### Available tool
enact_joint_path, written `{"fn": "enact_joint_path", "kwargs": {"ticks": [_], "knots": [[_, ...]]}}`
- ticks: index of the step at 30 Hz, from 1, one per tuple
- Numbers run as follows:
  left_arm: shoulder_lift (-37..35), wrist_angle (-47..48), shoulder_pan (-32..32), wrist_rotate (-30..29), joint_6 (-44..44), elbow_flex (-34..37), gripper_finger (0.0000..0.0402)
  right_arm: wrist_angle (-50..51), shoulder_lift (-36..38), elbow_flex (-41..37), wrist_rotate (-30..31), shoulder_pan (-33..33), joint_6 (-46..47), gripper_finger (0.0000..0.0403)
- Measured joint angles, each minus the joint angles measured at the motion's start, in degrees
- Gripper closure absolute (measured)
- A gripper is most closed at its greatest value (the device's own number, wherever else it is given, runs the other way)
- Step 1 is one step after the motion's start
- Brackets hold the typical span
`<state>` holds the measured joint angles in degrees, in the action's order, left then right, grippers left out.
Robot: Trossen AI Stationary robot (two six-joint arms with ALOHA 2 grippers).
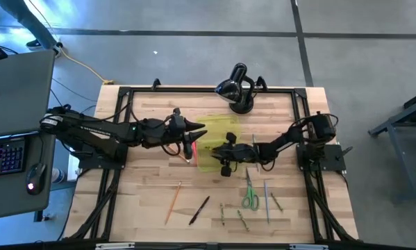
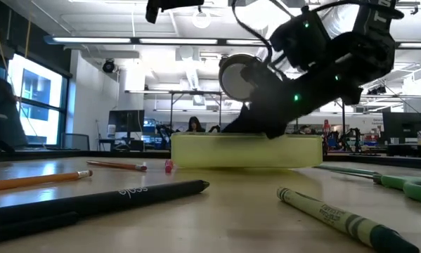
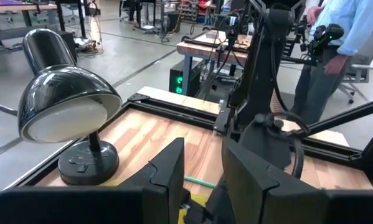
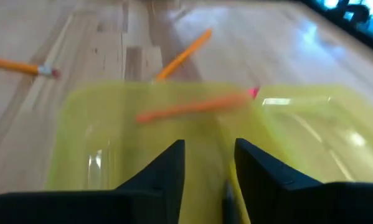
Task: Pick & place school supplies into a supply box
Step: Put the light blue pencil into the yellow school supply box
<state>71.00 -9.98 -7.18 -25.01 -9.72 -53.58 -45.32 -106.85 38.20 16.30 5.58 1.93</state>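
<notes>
the table (image 1: 152, 111) is pale wood planks with a black frame along its edges, standing on a grey concrete floor (image 1: 194, 42) marked by dark seams. beside it, a desk carries an open laptop (image 1: 17, 90), a backlit keyboard (image 1: 3, 154) and a mouse (image 1: 32, 177). a yellow cable (image 1: 82, 66) trails over the floor. the room beyond is a large workshop — long ceiling lights (image 2: 91, 40), exposed ducts, a bright window (image 2: 34, 91), benches with monitors (image 2: 126, 121). a person in a blue shirt (image 3: 354, 25) stands by an office chair (image 3: 365, 65).
</notes>
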Motion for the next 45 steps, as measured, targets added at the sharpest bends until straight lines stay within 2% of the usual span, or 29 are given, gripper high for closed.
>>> {"fn": "enact_joint_path", "kwargs": {"ticks": [5,8,10,13,17,20,22,25,28,31,33,39,45], "knots": [[-0.02,5.38,0.02,4.59,-1.29,-0.07,0.0261,0.32,6.64,0.0,0.08,0.87,-1.86,0.0273],[-0.02,11.42,0.0,4.69,-4.43,-0.07,0.0261,2.1,12.37,0.02,0.29,1.95,-1.99,0.0274],[-0.02,15.22,0.0,4.68,-8.72,-0.07,0.0261,6.3,16.53,0.07,0.71,2.99,-2.48,0.0274],[-0.02,18.35,0.02,3.99,-11.67,-0.04,0.0261,18.44,22.54,0.1,1.45,4.88,-3.16,0.0272],[-0.02,18.63,0.02,3.9,-11.82,-0.04,0.0261,36.64,28.07,0.09,8.5,8.56,3.64,0.0273],[-0.02,18.63,0.02,3.79,-11.82,-0.04,0.0261,49.11,30.2,0.03,16.4,12.28,8.41,0.0274],[-0.02,18.63,0.02,3.77,-11.84,-0.04,0.0261,55.12,30.68,-0.02,21.84,14.59,14.82,0.0274],[-0.02,18.63,0.02,3.73,-12.62,-0.04,0.0261,61.15,30.86,-0.04,25.56,17.37,29.18,0.0274],[-0.02,18.63,0.02,3.73,-13.29,-0.04,0.0261,62.68,30.69,-1.77,30.85,20.09,44.32,0.0274],[0.0,18.63,0.02,3.73,-13.24,-0.04,0.0261,61.71,30.69,-5.09,38.55,22.15,54.68,0.0274],[0.0,18.63,0.02,3.73,-13.24,-0.04,0.0261,59.69,30.69,-7.67,41.37,22.5,60.01,0.0274],[0.0,18.63,0.02,3.79,-13.22,-0.04,0.0261,51.71,30.65,-15.06,38.99,19.58,64.1,0.0274],[0.0,18.63,0.02,3.82,-13.22,-0.04,0.0261,49.07,30.65,-16.74,36.86,14.98,63.81,0.0274]]}}
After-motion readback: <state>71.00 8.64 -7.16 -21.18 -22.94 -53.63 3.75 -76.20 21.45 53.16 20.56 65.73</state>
